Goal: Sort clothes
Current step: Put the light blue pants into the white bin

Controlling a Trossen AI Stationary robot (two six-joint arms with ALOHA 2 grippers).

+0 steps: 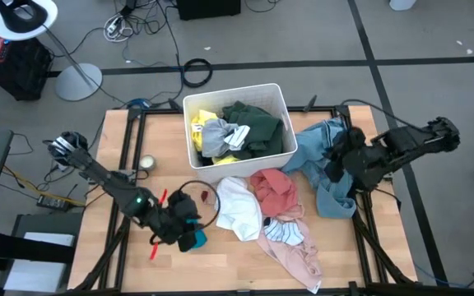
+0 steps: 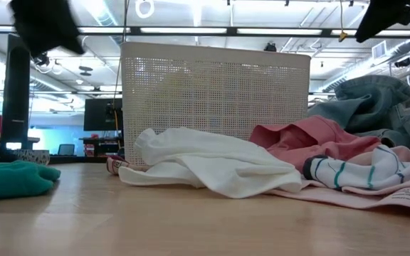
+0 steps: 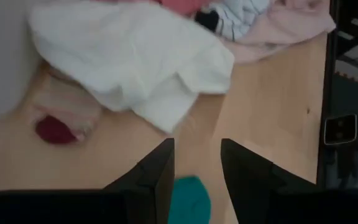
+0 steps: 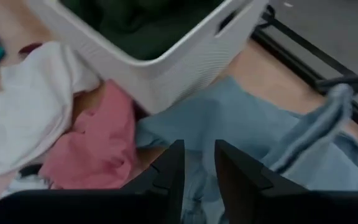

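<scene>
The clothes lie in a heap near the middle of the table: a white garment [image 1: 239, 205], a salmon-pink one [image 1: 274, 191], a striped one [image 1: 285, 232], a pale pink one [image 1: 299, 255] and light blue denim [image 1: 323, 156]. Dark green, yellow and grey pieces lie in the white bin [image 1: 235, 90]. A small teal cloth [image 1: 194, 240] lies flat on the table at the near left. My left gripper [image 3: 197, 168] is open, raised above the teal cloth [image 3: 188, 199]. My right gripper [image 4: 199, 168] is open, raised above the denim [image 4: 229, 118].
A roll of tape [image 1: 147, 163] lies on the table's left part; a red stick [image 1: 156, 238] and a dark cable loop [image 1: 196, 197] are on my left arm. A small maroon piece [image 3: 55, 130] lies beside the white garment. Bare wood shows along the near left edge.
</scene>
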